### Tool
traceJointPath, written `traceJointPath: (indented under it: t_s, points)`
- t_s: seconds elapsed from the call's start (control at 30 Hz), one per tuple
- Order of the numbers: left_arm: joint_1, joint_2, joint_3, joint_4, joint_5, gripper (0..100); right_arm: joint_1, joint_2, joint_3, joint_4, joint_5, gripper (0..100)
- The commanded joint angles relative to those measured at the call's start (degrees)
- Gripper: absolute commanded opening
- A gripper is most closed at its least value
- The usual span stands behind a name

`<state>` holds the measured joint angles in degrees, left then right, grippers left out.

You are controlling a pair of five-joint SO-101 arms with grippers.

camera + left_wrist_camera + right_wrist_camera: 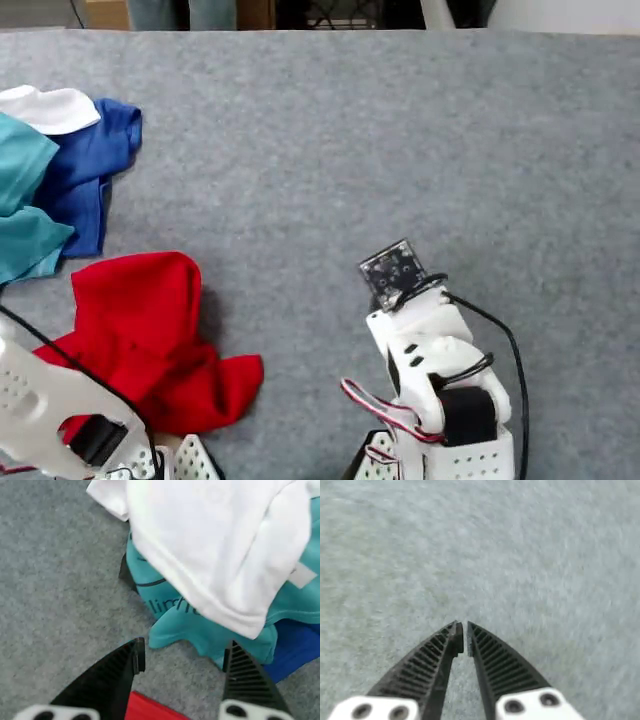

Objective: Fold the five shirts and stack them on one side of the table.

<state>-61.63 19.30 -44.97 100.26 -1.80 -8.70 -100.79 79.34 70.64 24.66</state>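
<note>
Table (400, 140) holds a red shirt (150, 330) by the left arm; beyond it a teal shirt (20, 200), blue shirt (95, 170) and white shirt (50, 108) lie heaped together. Left gripper (185, 655) gapes beside the heap; right gripper (462, 630) is clenched, empty.

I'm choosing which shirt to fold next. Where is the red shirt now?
In the high view the red shirt lies crumpled on the left of the table, at its near edge, just in front of the blue shirt and teal shirt.
</note>
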Motion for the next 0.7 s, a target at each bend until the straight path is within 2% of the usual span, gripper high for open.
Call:
traceJointPath:
  t_s: [0.0,0.13,0.43,0.67]
  points:
    - [-2.2,-8.3,9.8,0.6,-4.7,26,-1.8,8.9,-6.5,-0.8,0.6,11.7]
    - [-3.2,-20.0,25.1,0.2,-8.4,26,-7.2,22.9,-16.7,-1.0,-0.4,12.3]
    - [-3.2,-42.9,58.5,-14.4,-9.1,26,-27.2,56.7,-41.5,2.6,-10.4,12.6]
    - [-7.3,-53.0,72.3,-20.3,-9.2,26,-36.6,82.2,-55.4,-5.6,-15.3,12.8]
